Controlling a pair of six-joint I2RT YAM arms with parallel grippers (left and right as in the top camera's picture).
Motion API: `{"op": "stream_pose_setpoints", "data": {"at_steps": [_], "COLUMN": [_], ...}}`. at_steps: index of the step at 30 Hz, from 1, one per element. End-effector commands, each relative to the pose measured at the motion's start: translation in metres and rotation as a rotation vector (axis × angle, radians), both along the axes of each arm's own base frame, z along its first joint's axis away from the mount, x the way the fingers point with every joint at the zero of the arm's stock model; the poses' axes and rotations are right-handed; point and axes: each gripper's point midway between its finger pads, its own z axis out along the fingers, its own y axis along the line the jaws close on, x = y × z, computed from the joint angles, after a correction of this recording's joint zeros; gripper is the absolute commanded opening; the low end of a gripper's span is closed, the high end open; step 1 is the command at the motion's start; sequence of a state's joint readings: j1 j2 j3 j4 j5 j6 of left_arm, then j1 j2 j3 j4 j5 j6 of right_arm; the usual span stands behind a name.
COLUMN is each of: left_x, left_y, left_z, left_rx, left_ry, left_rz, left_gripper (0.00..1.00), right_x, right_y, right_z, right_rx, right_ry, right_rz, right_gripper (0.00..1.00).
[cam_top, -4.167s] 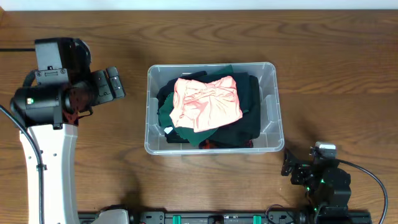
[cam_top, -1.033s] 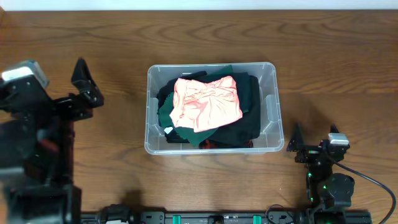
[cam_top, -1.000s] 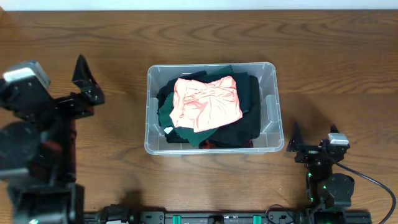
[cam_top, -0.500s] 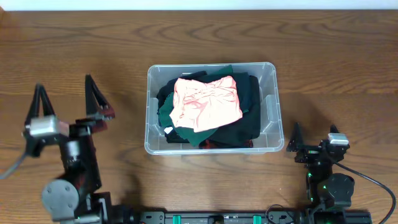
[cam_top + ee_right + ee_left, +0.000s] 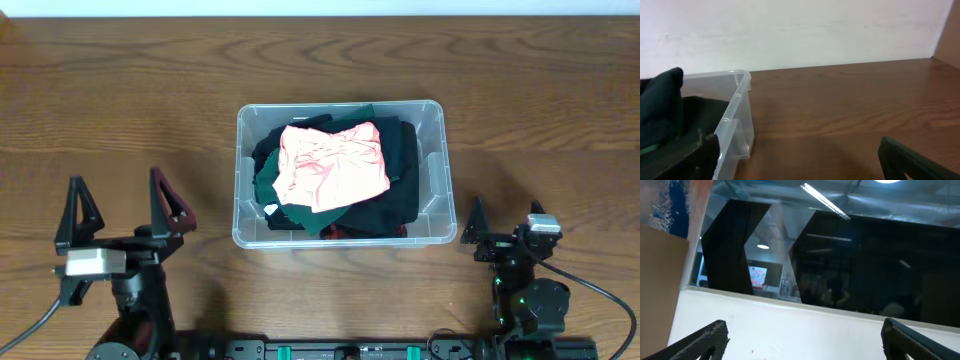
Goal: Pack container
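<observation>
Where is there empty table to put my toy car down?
Bare table runs all along the far edge behind the container, and wide on both sides of it. Crowded: the container is heaped with clothes, and the left pincer and right pincer fill the front corners.

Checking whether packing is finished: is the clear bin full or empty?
Full. The container holds piled dark garments with a pink garment on top; the right wrist view shows cloth above its rim.
</observation>
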State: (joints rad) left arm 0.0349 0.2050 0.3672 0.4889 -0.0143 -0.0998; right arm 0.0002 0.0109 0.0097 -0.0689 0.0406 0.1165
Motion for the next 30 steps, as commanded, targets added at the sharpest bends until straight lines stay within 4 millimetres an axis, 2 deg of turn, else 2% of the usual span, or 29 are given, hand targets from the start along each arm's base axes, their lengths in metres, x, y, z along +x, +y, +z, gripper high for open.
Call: {"op": "stream_pose_setpoints", "data": {"at_steps": [1, 11, 22, 30], "left_x": [-0.007, -0.035, -0.021, -0.017], "left_y": [-0.002, -0.003, -0.002, -0.002], "left_z": [-0.002, -0.004, -0.025, -0.039], "left_rx": [0.016, 0.018, 0.015, 0.016], "left_ry": [-0.011, -0.104, -0.054, -0.096], "left_rz": [0.000, 0.000, 0.004, 0.003], "left_gripper": [0.98, 0.98, 0.98, 0.98], "right_x": [0.000, 0.000, 0.000, 0.000], "right_y": [-0.002, -0.002, -0.002, -0.002], "right_z": [-0.001, -0.001, -0.001, -0.001], "right_rx": [-0.017, -0.017, -0.017, -0.017], "right_ry": [-0.001, -0.001, -0.001, -0.001], "right_rz": [-0.008, -0.008, -0.007, -0.008], "right_gripper": [0.99, 0.99, 0.99, 0.99]}}
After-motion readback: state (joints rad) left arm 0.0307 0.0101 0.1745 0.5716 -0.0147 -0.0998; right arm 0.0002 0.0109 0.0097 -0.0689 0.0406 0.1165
